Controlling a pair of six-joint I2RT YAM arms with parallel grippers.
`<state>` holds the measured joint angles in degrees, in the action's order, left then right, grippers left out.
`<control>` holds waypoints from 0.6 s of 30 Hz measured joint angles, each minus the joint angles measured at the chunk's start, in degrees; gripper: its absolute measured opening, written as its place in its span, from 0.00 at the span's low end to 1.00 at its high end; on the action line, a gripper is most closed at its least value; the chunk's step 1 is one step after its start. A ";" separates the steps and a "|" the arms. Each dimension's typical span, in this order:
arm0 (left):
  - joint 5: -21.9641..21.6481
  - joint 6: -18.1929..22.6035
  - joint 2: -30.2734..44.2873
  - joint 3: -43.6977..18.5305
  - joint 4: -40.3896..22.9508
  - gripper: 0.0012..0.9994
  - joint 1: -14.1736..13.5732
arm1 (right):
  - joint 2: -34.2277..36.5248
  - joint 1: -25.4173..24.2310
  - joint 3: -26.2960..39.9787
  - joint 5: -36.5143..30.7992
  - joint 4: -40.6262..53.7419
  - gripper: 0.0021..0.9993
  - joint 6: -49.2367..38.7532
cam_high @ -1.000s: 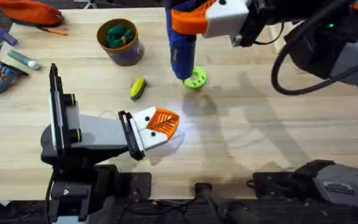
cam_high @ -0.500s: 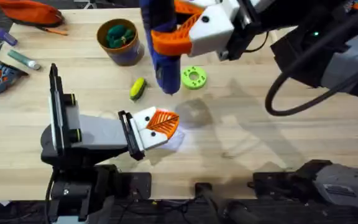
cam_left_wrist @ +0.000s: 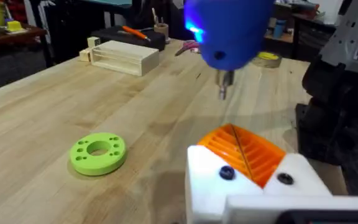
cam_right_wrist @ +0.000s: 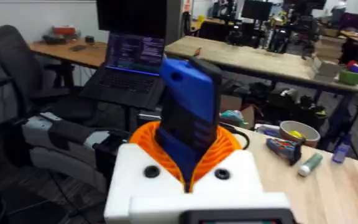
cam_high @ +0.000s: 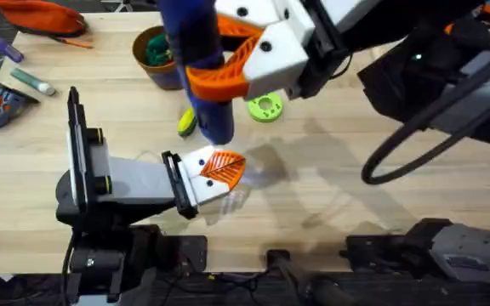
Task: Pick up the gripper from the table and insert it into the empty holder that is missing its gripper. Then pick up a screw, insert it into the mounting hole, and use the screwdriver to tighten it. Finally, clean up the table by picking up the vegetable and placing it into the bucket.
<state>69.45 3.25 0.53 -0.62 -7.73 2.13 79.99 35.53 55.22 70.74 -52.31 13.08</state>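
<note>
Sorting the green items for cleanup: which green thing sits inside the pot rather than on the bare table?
The green leafy toy: it sits inside the bucket. The green ring dish lies flat on the bare table.

A laptop sits open on a black stand.

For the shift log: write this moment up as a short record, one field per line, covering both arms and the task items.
right gripper: shut on the screwdriver, held upright with its tip down
screwdriver tip: just above the orange finger on the left gripper, not touching
left gripper: low over the table, holding nothing
vegetable: lying on the table, partly hidden behind the screwdriver
bucket: upright, a green leafy toy inside
green ring dish: flat on the table beside the screwdriver
cleanup: not done, vegetable not in the bucket
</note>
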 joint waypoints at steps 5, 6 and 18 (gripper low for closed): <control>0.00 0.00 -0.02 0.00 0.00 0.01 0.00 | 0.02 1.49 0.00 0.04 0.08 0.02 -0.02; 0.00 0.00 -0.02 0.00 0.00 0.01 0.00 | 0.02 1.66 0.00 0.04 0.24 0.02 -0.09; 0.00 -0.01 -0.02 0.00 0.00 0.01 0.00 | 0.03 5.38 0.00 -0.76 1.39 0.02 -4.20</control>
<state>69.45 3.23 0.51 -0.62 -7.73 2.13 80.02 40.92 55.22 69.98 -50.93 8.89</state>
